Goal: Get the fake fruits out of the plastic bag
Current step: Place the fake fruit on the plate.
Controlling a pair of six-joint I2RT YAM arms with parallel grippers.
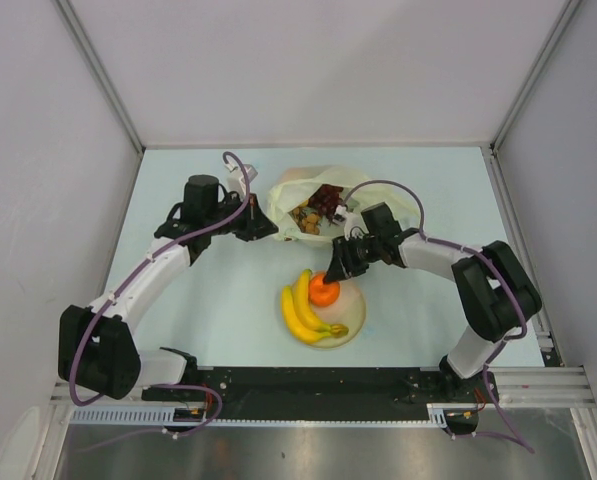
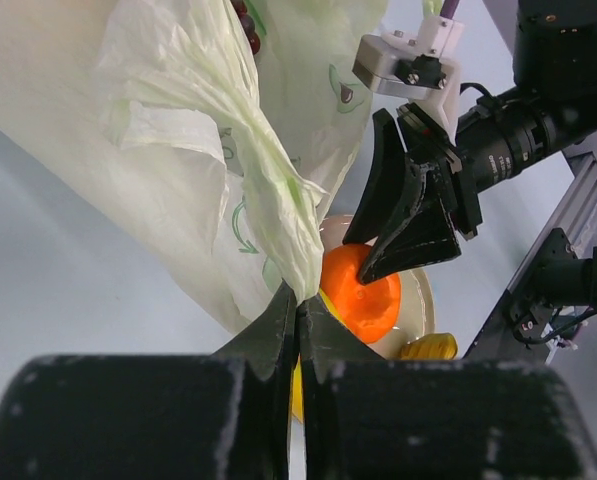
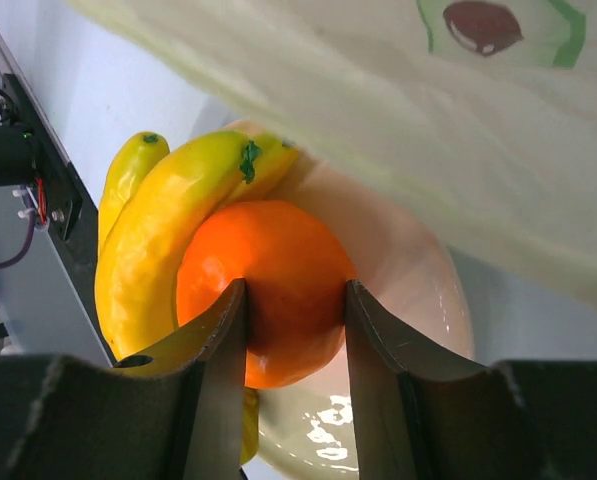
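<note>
I count one orange (image 1: 324,291), at least two bananas (image 1: 296,310), one plate (image 1: 356,312) and one plastic bag (image 1: 300,188); the fruits (image 1: 318,212) inside it I can't count.

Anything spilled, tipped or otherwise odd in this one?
Nothing stands out. The left gripper pinches the edge of the bag; the right gripper holds the orange at the plate, beside the bananas. Nothing is spilled or tipped.

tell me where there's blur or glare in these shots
Right wrist: white glare on the plate, right gripper's fingers soft, orange sharp. Left wrist: bag bright, nearly washed out, left gripper's fingers blurred. Top: even light, sharp.
</note>
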